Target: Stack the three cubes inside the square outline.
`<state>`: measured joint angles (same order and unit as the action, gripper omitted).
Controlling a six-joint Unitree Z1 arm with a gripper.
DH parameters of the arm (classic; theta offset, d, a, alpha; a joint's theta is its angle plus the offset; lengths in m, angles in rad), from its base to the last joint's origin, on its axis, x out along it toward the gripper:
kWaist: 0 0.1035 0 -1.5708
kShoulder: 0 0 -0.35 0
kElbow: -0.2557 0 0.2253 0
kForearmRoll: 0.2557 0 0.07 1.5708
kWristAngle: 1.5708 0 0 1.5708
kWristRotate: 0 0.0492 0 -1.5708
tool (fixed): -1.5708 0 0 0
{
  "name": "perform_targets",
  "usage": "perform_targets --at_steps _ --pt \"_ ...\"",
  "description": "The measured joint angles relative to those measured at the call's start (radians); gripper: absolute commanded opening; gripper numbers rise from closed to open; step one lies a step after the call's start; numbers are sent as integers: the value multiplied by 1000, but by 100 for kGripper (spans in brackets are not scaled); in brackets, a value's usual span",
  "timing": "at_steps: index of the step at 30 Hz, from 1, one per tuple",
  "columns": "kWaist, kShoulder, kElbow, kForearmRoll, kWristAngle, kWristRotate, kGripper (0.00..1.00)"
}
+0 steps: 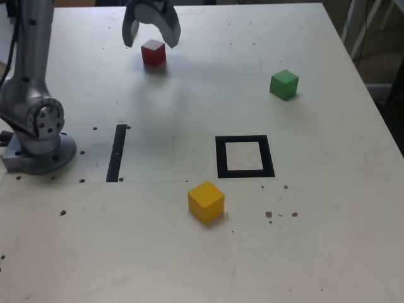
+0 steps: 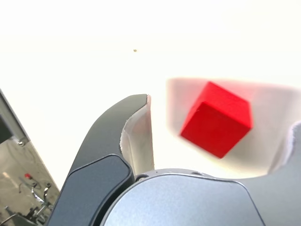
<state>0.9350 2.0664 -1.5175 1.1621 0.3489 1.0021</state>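
A pale desk point(image 1: 328, 252) with scattered dark specks carries everything. A red cube point(image 1: 153, 52) sits near its far edge, a green cube point(image 1: 284, 84) toward the exterior view's right, and a yellow cube point(image 1: 206, 201) nearer the camera. Between the green and yellow cubes lies the black square outline point(image 1: 245, 156), its pale centre bare. A narrow dark strip point(image 1: 117, 153) lies to the exterior view's left of the outline, beside the arm's round grey base point(image 1: 41, 154).
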Motion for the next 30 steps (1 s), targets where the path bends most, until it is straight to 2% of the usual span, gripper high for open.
perform_targets --at_steps 3,9,16,20,27,30 --pt "0 4 15 -24 -14 16 85" --pt "0 22 54 -62 -20 40 82" --pt "0 26 66 -77 -24 53 68" --pt "0 26 66 -77 -49 53 66" --pt "0 61 36 -49 -144 136 66" --pt "1 79 4 -35 -149 148 64"
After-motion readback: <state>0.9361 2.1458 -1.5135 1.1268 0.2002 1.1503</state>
